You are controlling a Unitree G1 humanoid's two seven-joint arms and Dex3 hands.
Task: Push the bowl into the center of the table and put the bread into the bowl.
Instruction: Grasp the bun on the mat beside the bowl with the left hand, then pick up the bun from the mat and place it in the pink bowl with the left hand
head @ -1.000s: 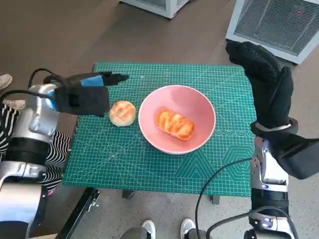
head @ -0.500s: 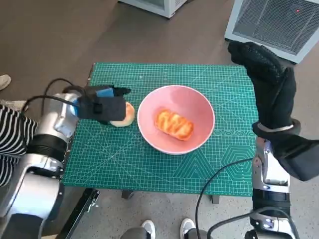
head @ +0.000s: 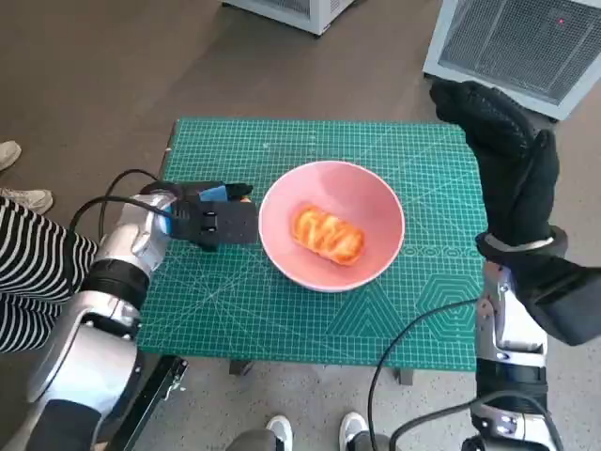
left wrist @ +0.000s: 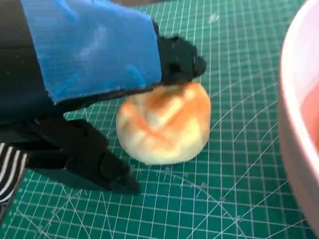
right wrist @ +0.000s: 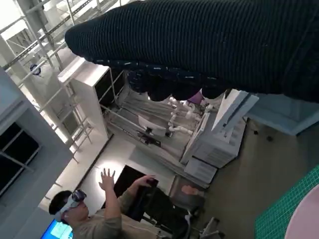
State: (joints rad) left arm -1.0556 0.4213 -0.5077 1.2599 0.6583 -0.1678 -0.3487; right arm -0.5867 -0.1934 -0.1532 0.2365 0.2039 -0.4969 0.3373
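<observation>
**Left hand closing around the second bun beside the bowl**

The pink round bowl [head: 332, 225] is sitting near the middle of the green gridded cutting mat [head: 310, 319] on the table, with a glazed golden oblong bread [head: 329, 234] lying inside it. A pale round bread bun [left wrist: 164, 123] is resting on the mat just beside the bowl's rim. The blue-taped black left hand [head: 214, 218] is covering it from above, one finger [left wrist: 179, 62] touching the top of the bun and another [left wrist: 84, 157] lying low on the mat alongside it; the hand is not gripping the bun yet and is spread wide around it. The black-gloved right hand [head: 502, 160] is hanging raised over the table's far right corner, holding nothing, fingers stretched out.

The risk is judged to be in the closing: the bun looks soft and rounded, so uneven pressure could be squashing it or rolling it out sideways toward the rim. A lift begun too close could also be nudging the bowl off centre.
</observation>
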